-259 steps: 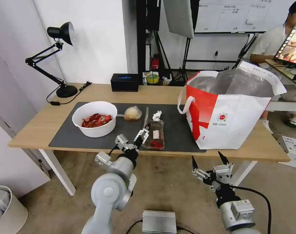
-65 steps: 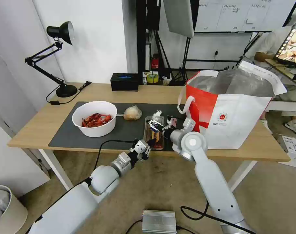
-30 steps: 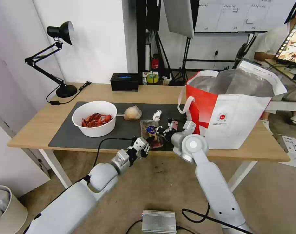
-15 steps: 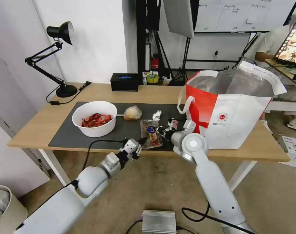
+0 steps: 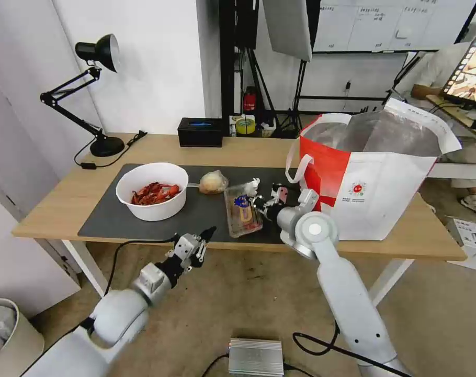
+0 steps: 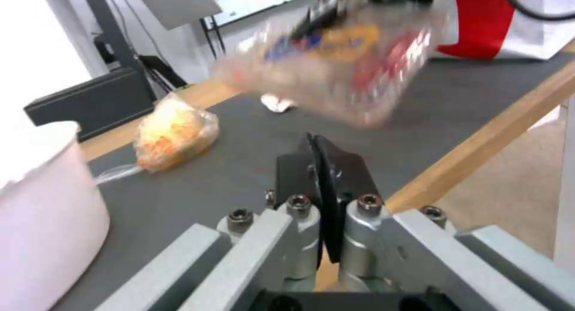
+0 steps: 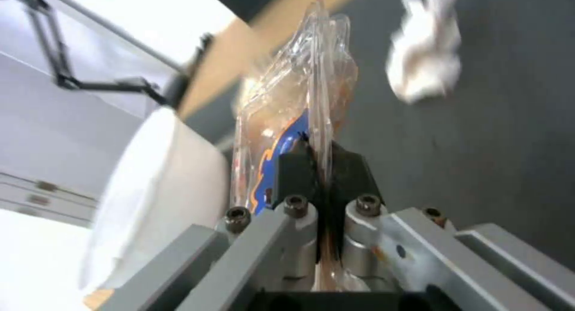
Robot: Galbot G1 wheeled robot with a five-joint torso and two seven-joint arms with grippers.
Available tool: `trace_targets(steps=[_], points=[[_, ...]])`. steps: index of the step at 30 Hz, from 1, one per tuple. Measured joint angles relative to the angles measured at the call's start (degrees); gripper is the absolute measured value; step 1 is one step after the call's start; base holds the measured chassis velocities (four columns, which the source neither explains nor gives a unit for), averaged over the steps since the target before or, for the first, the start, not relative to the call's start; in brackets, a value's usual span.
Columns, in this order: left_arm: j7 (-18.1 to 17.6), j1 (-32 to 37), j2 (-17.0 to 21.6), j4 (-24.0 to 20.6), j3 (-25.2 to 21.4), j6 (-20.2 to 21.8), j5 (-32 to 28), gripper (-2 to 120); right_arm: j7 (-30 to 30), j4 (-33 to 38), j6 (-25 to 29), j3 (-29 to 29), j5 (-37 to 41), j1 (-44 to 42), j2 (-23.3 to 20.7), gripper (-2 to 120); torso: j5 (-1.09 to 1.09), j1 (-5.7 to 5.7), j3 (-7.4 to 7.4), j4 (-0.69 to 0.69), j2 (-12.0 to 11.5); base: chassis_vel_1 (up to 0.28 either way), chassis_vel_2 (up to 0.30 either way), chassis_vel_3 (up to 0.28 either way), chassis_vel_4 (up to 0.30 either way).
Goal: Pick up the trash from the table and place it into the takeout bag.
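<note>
My right gripper (image 5: 255,201) is shut on the edge of the clear hinged plastic tray (image 5: 241,210), which hangs tilted just above the dark mat (image 5: 206,209). The right wrist view shows the tray (image 7: 294,108) pinched between the right gripper (image 7: 320,160). My left gripper (image 5: 207,233) is shut and holds nothing, slightly above and in front of the table's front edge (image 5: 144,242). On the mat lie the white bowl of red shells (image 5: 153,191), the small bag with a beige lump (image 5: 213,182) and the crumpled tissue (image 5: 252,184). The takeout bag (image 5: 369,178) stands open at the right.
A black tissue box (image 5: 200,132) and a black desk lamp (image 5: 99,104) stand at the back of the table. The bag's white strap handle (image 5: 292,162) hangs close to my right wrist. A grey box (image 5: 256,357) lies on the floor below.
The right gripper has raised and tilted the tray off the mat. The left gripper has let go and pulled back, down and to the left, away from the table edge.
</note>
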Motion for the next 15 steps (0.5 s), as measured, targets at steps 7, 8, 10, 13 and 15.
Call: trace_targets(steps=[7, 8, 10, 13, 15], points=[[-0.1, 4.3, -2.4, -2.8, -4.1, -0.6, 0.4, 25, -4.0, 7.1, 2.7, 2.6, -0.7, 0.2, -4.4, 0, 0.02, 0.0, 0.0, -0.01, 0.0, 0.0, 0.0, 0.0, 0.0], [-0.1, 4.8, -2.9, -3.3, -4.7, -0.6, 0.4, 30, -4.7, 8.6, 3.1, 3.4, -0.7, 0.4, -5.5, 0, 0.01, 0.0, -0.01, 0.0, 0.0, 0.0, 0.0, 0.0, 0.0], [-0.1, 6.2, -4.4, -4.2, -6.1, -0.6, 0.5, 42, -5.4, 11.8, 4.2, 5.8, -0.1, 0.9, -8.6, 0, 0.02, -0.01, 0.0, -0.01, 0.0, 0.0, 0.0, 0.0, 0.0], [-0.1, 6.9, -5.5, -4.5, -7.1, -0.7, 0.5, 52, -5.5, 14.4, 5.0, 8.4, 1.2, 1.6, -11.2, 0, 0.01, 0.0, -0.01, -0.01, 0.0, 0.0, 0.0, 0.0, 0.0], [-0.1, 7.2, -6.0, -4.6, -7.2, -0.7, 0.6, 57, -5.5, 15.5, 5.4, 9.7, 2.1, 1.9, -12.6, 0, 0.02, -0.01, 0.0, -0.01, 0.0, 0.0, 0.0, 0.0, 0.0]])
